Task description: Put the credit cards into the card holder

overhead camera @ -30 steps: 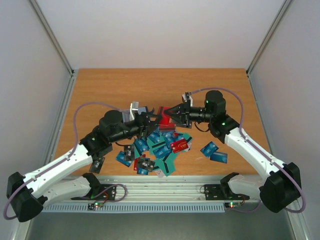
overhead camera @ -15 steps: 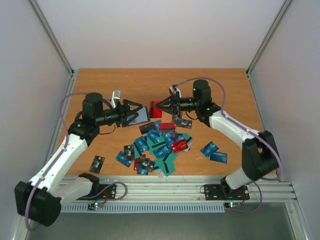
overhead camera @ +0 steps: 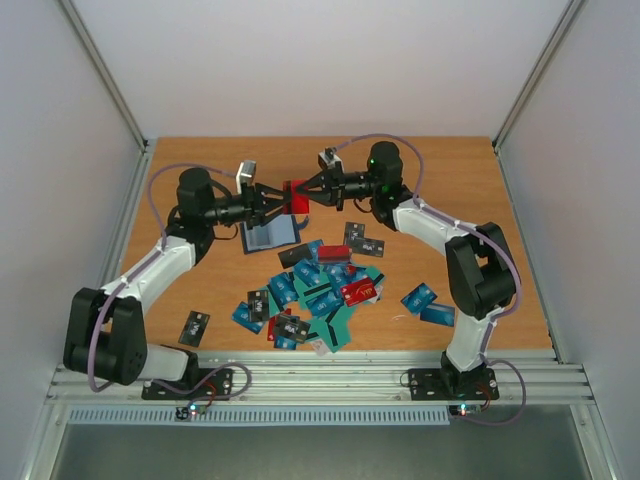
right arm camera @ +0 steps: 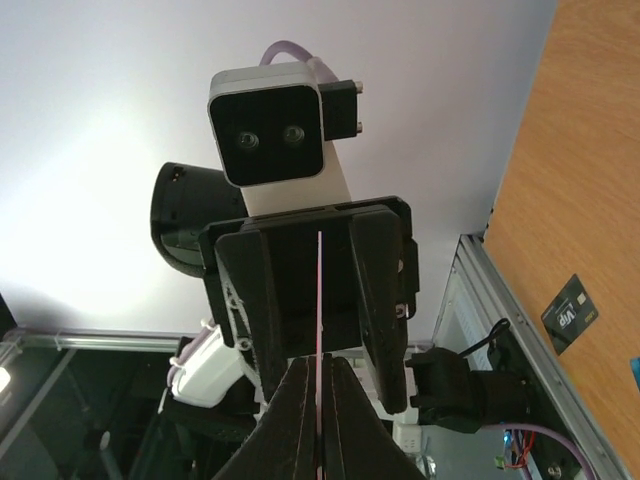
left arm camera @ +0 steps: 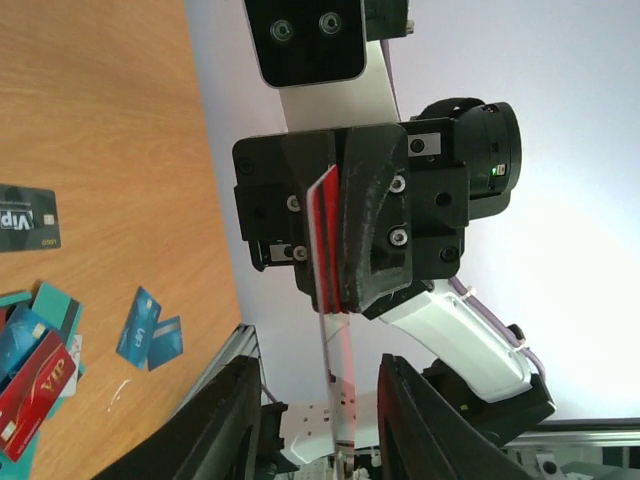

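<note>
My right gripper (overhead camera: 306, 190) is shut on a red credit card (overhead camera: 294, 195), held on edge above the table's back middle. My left gripper (overhead camera: 278, 198) faces it head-on. In the left wrist view the red credit card (left arm camera: 340, 380) reaches down between my left fingers (left arm camera: 228, 425); they stand apart on either side of it with a gap on both sides. In the right wrist view the red credit card (right arm camera: 318, 300) is a thin line pinched at my right gripper (right arm camera: 318, 400). The card holder (overhead camera: 268, 236) lies on the table below the left gripper. Several credit cards (overhead camera: 320, 290) are heaped in the middle.
A black card (overhead camera: 195, 325) lies alone near the front left. Two blue cards (overhead camera: 428, 303) lie to the right of the heap, and a black card (overhead camera: 362, 240) behind it. The aluminium rail (overhead camera: 320, 378) runs along the near edge.
Both arms swung toward the back of the table and the grippers met tip to tip. The left jaws widened, then narrowed around the red card held by the right gripper.
</note>
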